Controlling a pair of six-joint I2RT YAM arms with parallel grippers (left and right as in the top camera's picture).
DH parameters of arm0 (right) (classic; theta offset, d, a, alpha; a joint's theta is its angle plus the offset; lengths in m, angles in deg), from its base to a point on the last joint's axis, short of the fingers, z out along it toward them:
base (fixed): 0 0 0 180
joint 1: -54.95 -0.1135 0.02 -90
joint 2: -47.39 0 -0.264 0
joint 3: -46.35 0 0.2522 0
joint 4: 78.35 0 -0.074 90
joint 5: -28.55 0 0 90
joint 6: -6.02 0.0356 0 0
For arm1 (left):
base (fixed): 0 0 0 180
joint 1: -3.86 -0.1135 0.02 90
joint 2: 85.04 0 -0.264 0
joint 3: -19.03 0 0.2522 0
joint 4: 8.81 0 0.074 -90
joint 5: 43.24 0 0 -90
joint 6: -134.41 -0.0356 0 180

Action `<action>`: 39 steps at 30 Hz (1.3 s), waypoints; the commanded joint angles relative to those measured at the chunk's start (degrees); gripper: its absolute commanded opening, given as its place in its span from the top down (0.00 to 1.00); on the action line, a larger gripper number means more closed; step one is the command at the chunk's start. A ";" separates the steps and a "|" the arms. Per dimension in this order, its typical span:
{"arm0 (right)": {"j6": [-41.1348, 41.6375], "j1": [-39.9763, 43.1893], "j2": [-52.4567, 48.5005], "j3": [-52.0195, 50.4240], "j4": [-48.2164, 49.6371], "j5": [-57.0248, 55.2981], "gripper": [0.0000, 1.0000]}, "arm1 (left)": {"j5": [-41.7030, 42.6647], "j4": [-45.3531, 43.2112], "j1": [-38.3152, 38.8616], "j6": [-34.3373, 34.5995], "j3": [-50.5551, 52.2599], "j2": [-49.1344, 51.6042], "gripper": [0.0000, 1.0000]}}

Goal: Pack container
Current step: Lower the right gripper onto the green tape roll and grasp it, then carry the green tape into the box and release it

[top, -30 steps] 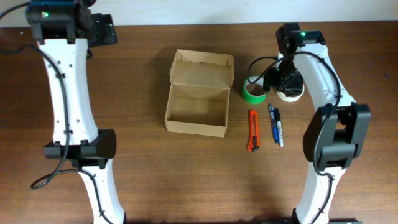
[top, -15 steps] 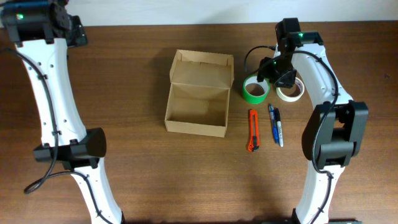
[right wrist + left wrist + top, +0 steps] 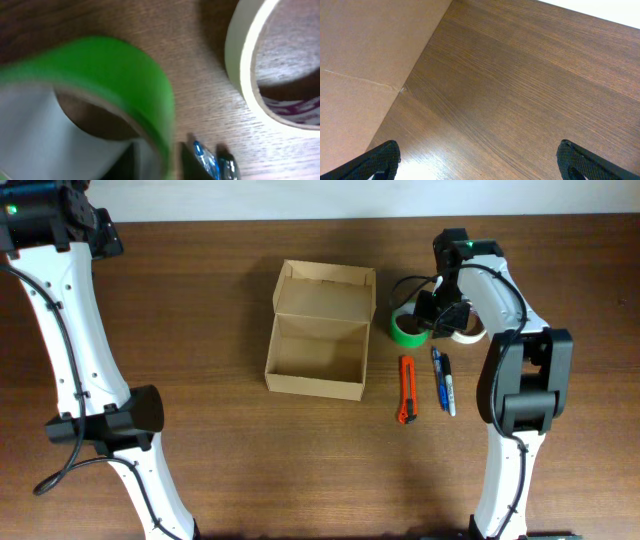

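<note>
One box [image 3: 312, 387]; right of it two tape rolls [image 3: 472, 334], one cutter [image 3: 407, 389], two pens [image 3: 443, 380]. Right gripper [image 3: 157, 160] clamps green roll [image 3: 402, 331]; left gripper [image 3: 477, 157] gapes, far left.

The desk [image 3: 220, 440] is free to the left of the container [image 3: 316, 370] and in front of it. The container is open on top, its lid [image 3: 325, 298] folded back at the far side. To its right the room is narrow: a green tape roll [image 3: 401, 331], a cream tape roll [image 3: 470, 335], an orange cutter [image 3: 406, 390] and two pens [image 3: 442, 380] lie close together, and the right arm [image 3: 495, 280] reaches over the rolls.
</note>
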 commanded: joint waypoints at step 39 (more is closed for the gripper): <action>-13.40 -30.16 8.48 45.55 -27.71 -13.25 0.96 | -0.83 0.17 -0.24 -0.72 -0.98 -1.95 0.00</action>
